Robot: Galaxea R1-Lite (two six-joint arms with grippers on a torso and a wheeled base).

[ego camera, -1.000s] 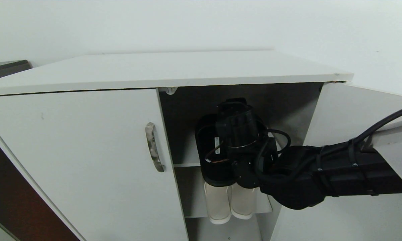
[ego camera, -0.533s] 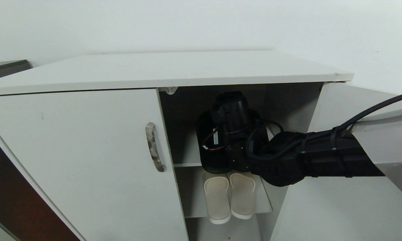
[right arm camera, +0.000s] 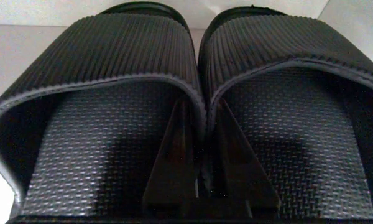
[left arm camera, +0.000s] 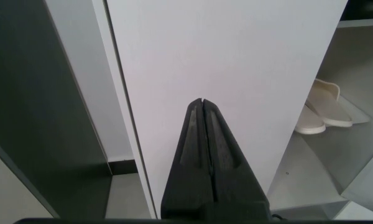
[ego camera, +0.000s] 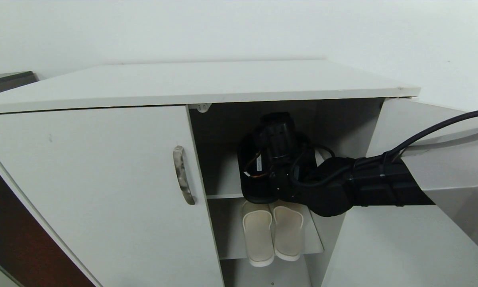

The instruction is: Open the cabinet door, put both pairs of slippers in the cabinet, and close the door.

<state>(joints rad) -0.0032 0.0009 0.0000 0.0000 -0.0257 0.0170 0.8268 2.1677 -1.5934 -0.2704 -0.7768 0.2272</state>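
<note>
**Second pair held at the upper shelf**

The right gripper (right arm camera: 202,111) is clamped on the adjoining inner walls of the black slippers (ego camera: 251,175). It holds the pair inside the open cabinet (ego camera: 183,85), over the upper shelf (ego camera: 223,196) (contact with the board cannot be judged). The white slippers (ego camera: 273,231) lie on the lower shelf (ego camera: 231,239). The left gripper (left arm camera: 202,109), fingers pressed together and empty, hangs before the closed left door (ego camera: 87,179). Step in hand: placing the second pair. The next move probably calls for lowering, release and a straight withdrawal, then swinging the right door (ego camera: 402,255) shut.
</note>
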